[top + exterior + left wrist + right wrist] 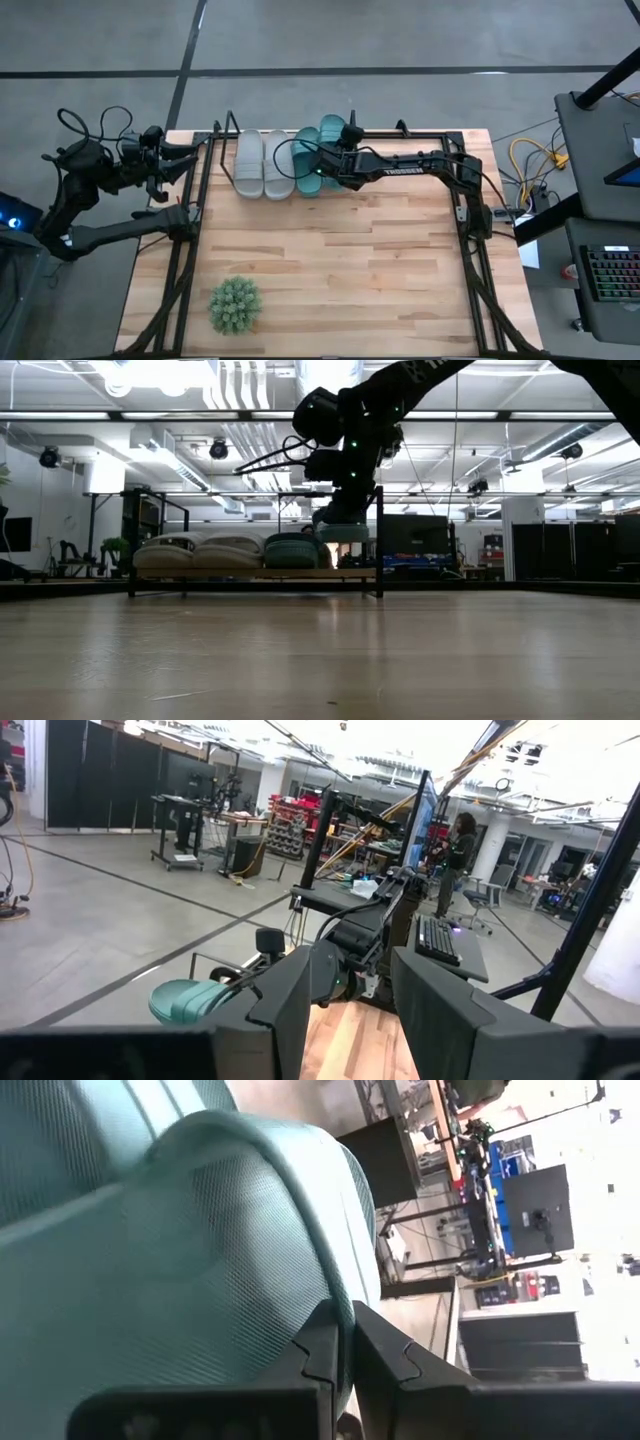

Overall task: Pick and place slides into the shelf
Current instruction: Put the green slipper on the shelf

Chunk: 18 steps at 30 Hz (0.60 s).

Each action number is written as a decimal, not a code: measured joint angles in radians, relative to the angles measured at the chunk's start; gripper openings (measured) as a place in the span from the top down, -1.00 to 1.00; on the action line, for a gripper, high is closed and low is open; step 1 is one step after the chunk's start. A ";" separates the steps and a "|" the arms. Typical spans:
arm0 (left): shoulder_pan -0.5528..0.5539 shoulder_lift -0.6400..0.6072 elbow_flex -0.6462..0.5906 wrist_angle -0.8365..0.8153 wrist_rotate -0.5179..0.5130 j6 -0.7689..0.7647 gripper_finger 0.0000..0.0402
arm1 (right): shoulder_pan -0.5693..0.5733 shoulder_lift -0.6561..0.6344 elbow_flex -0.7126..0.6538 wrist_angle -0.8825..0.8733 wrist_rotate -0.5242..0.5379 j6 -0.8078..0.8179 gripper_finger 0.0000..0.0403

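The shelf (222,150) stands at the table's far edge, its board (250,573) bearing two light grey slides (262,165) and one teal slide (303,170), which lie side by side on their soles. A second teal slide (333,131) hangs over the shelf's right end (345,532), with my right gripper (322,168) shut on it. My left gripper (188,158) waits open off the table's far left corner, pointing level toward the shelf, with nothing between its fingers (345,1010). My right gripper pinches a thin teal edge (345,1315) of the slide between its two shut fingers; it looks like the rim of the wide strap. The fingers reach in from the table's right, slanting a little down. The slide hangs tilted above the shelf's board, beside the other teal slide.
A small spiky green plant (235,305) stands near the table's near left corner. Larger black frame rails (188,235) (470,235) run along both sides of the table. The wooden top between the shelf and the plant is bare.
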<state>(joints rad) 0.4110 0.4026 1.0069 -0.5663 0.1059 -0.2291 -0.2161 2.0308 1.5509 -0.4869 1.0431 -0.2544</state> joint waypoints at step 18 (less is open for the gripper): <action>0.000 0.000 0.000 -0.001 0.000 -0.001 0.38 | -0.004 0.000 -0.006 -0.051 -0.127 0.156 0.96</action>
<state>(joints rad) 0.4114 0.4026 1.0069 -0.5674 0.1062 -0.2298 -0.2196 2.0308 1.5447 -0.5377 0.9159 -0.0986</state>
